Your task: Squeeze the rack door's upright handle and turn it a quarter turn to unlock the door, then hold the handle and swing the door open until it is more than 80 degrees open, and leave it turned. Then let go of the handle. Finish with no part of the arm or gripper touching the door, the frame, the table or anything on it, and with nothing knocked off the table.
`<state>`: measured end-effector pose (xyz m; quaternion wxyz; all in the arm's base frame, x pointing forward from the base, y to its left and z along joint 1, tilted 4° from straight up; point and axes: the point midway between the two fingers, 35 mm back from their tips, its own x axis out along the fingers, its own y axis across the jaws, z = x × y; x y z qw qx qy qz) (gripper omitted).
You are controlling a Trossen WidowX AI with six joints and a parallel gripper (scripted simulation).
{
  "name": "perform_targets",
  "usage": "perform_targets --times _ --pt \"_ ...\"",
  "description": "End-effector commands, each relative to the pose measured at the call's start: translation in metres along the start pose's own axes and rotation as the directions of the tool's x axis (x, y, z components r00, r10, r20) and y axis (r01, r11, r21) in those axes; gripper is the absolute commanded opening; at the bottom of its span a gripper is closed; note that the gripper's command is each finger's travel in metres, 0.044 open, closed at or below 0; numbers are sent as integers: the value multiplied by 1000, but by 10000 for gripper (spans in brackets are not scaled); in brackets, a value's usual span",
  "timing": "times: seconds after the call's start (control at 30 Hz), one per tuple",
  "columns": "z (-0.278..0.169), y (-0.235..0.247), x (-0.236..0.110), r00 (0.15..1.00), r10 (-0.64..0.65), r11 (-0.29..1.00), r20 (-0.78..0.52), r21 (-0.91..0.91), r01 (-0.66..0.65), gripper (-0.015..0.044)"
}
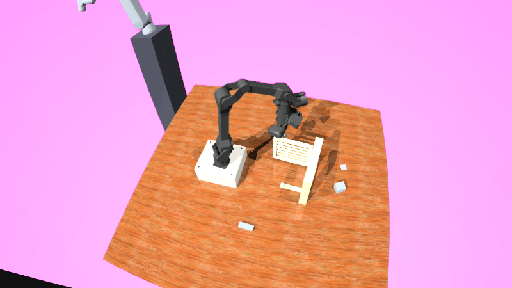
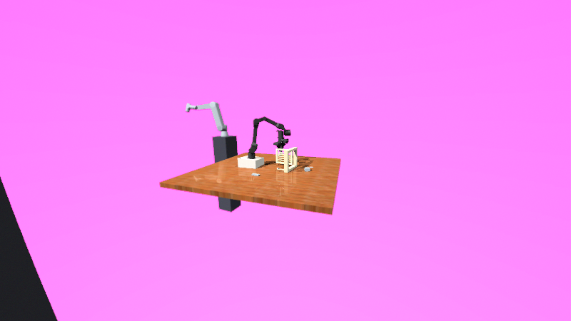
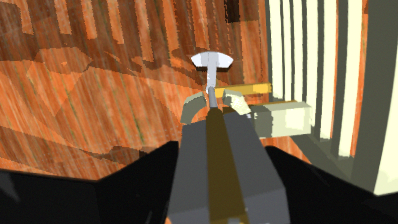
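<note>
The cream slatted door (image 1: 274, 148) (image 3: 354, 60) stands swung out at roughly a right angle to the cream rack frame (image 1: 304, 193) (image 2: 286, 163). My gripper (image 1: 284, 126) (image 2: 280, 145) (image 3: 221, 152) points down at the door's free edge. In the wrist view its grey fingers stand apart, open, with a brownish-gold strip between them that looks like the handle. Two curved cream pieces lie just beyond the fingertips, beside a cream block (image 3: 285, 120) on the door. Most of the handle is hidden, so its turn and any finger contact cannot be told.
A cream arm (image 1: 291, 187) juts low from the frame's near end. Right of the frame lie a pale cube (image 1: 339, 187) and a small pale square (image 1: 343, 167). A pale bar (image 1: 246, 226) (image 2: 255, 175) lies nearer the front. My white base (image 1: 220, 173) stands left of the door.
</note>
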<state>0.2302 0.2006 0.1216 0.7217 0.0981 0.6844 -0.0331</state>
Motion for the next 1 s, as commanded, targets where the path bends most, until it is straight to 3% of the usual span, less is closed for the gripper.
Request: perform_targets --times 0.0,0.97 --pt "1 0 0 1000 -1 1000 2 5 1 281" --pt "2 2 -38 1000 -1 1000 3 4 1 281"
